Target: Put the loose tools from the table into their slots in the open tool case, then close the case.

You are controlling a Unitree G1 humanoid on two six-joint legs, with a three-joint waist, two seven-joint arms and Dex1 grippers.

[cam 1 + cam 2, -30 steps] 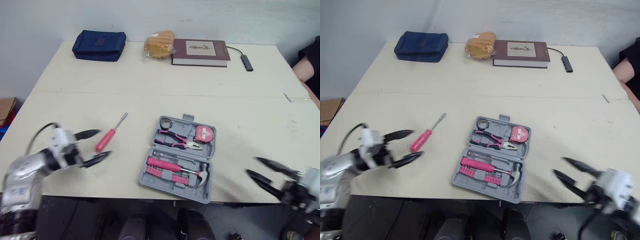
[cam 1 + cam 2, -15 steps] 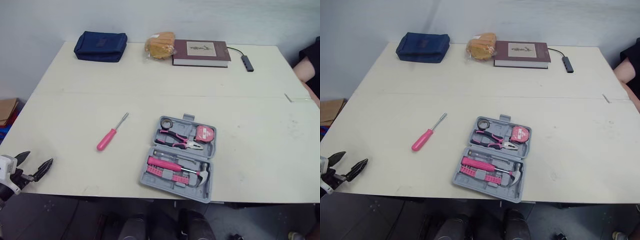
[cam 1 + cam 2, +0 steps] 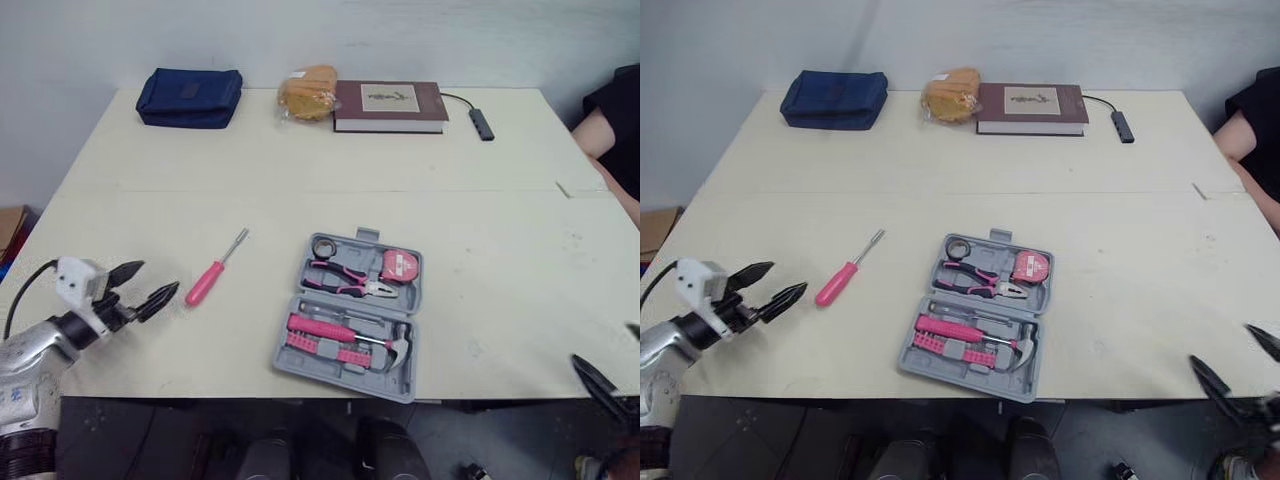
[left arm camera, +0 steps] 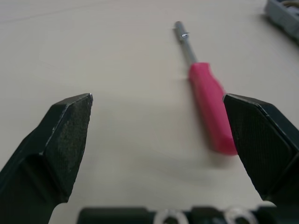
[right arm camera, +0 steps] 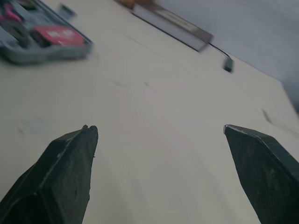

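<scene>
Fingers spread, the robot's left gripper [image 3: 150, 282] hovers just short of the pink screwdriver [image 3: 207, 281], lying loose on the table [image 3: 300, 170] left of the open tool case [image 3: 340, 379]; a clean pickup likely means straddling the handle crosswise before closing.

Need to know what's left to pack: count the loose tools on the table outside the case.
1. A pink-handled screwdriver lies on the table, left of the open tool case, just ahead of the open left end effector. None seems hidden.
</scene>
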